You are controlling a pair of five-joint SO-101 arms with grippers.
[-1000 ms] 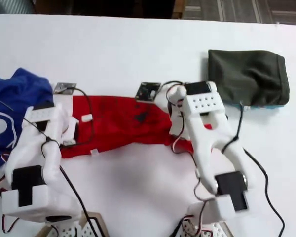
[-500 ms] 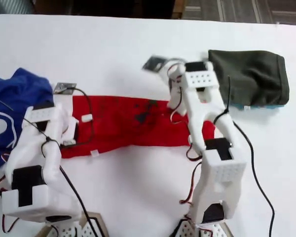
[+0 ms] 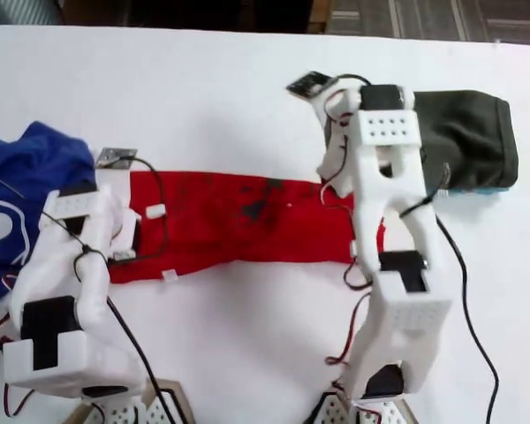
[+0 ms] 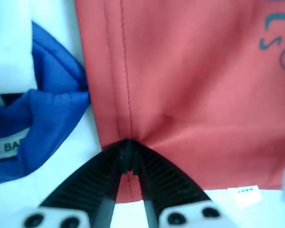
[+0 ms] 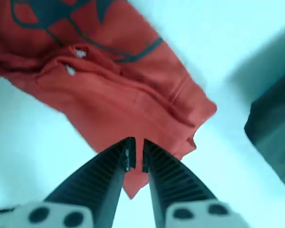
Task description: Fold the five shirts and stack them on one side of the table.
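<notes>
Main risk: your left gripper (image 4: pixel 127 159) has its fingers pressed shut on just the stitched hem of the red shirt (image 3: pixel 230 225), a cotton tee folded into a long strip across the middle of the white table (image 3: pixel 203 79). That's a thin bite at the very edge. Pull sideways and I'd expect the hem to slip out or the strip to drag and unfold, since the far end is free.

Second risk: the crumpled blue shirt (image 3: pixel 26 185) lies just beside that pinched end, so a sweep could catch it.

Third: your right arm stands close to the folded dark green shirt (image 3: pixel 477 132), and its loose wires hang over the red strip. A low pass could snag the fabric or nudge that fold.

Your right gripper (image 5: pixel 135 156) has its fingers nearly together with only a narrow slit between them, holding nothing. The red shirt's right end lies below and just beyond its tips, not between them, with the dark green shirt off to one side, apart.
</notes>
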